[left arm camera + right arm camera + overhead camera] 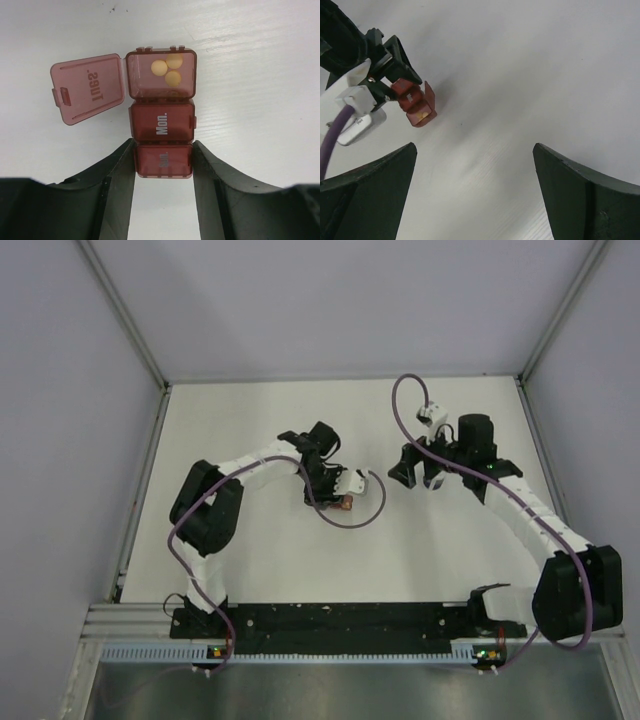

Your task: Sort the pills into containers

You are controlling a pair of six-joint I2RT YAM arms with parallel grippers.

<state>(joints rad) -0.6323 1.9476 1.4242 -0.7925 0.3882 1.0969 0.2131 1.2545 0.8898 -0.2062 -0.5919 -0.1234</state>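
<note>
The containers (162, 125) are a dark red strip of three joined boxes marked Sun., Mon. and Tues., held just above the white table. My left gripper (163, 146) is shut on the Sun. end box, one finger on each side. The far Tues. box has its lid (90, 87) swung open to the left, and three yellow pills (167, 70) lie inside. In the top view the strip (345, 503) shows just beyond the left gripper (336, 488). My right gripper (474, 147) stands open and empty to the right (420, 472), looking across at the strip (415, 105).
Purple cables (365, 510) loop off both wrists over the table middle. Grey enclosure walls (140, 440) bound the white table on three sides. A black and aluminium rail (340, 625) with the arm bases runs along the near edge.
</note>
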